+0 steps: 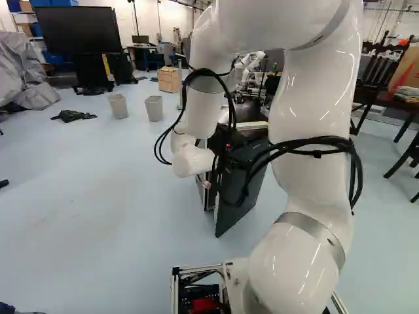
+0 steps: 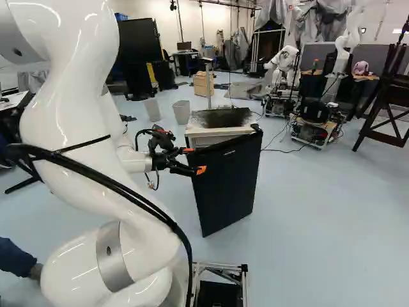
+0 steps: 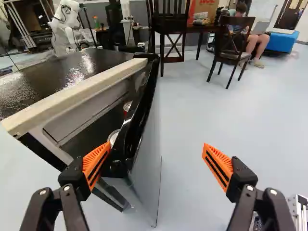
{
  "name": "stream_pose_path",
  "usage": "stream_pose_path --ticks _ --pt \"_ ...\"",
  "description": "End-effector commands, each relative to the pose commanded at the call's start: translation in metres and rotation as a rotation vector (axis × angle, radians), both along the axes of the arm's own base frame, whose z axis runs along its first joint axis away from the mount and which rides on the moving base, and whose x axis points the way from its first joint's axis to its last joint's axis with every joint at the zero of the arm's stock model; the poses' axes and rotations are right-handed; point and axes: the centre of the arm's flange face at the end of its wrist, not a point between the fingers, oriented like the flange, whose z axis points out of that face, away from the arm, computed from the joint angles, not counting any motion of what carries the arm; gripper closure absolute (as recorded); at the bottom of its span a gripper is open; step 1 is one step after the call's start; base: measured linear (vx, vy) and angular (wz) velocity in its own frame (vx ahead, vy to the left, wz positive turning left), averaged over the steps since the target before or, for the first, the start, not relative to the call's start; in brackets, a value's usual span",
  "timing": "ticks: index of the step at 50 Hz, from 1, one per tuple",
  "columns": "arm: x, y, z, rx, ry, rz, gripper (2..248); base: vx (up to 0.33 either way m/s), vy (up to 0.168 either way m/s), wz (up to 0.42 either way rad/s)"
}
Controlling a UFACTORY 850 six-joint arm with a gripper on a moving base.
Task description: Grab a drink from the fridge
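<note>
In the right base view my gripper (image 2: 195, 160) is at the upper edge of the fridge's black door (image 2: 227, 182), which stands ajar. The wrist view shows the gripper (image 3: 157, 156) open, its fingers wide apart. The door (image 3: 144, 159) stands between them: one finger is at the opening by its inner side, seemingly close to its top corner, the other well off its outer face. Inside the door are a can (image 3: 113, 137) and a red can (image 3: 127, 107). The fridge's top (image 3: 72, 72) is dark with a pale edge.
Two grey bins (image 1: 118, 105) (image 1: 154, 108) and a wooden box (image 1: 169, 79) stand beyond the fridge. Another robot (image 2: 281, 67) is farther back. Dark wooden chairs (image 3: 233, 43) stand past the door's outer side. A person's hand and sleeve show low beside my arm in the right base view.
</note>
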Motion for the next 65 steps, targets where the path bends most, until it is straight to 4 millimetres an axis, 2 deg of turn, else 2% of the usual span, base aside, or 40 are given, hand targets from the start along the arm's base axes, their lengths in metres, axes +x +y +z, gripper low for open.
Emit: stream_pose_path --ticks 28,65 --pt "-0.044 -0.017 -0.001 -0.025 0.037 0.032 3 0.000 0.000 0.000" --pt "-0.078 -0.069 -0.003 -0.044 0.073 -0.063 3 0.000 0.000 0.000"
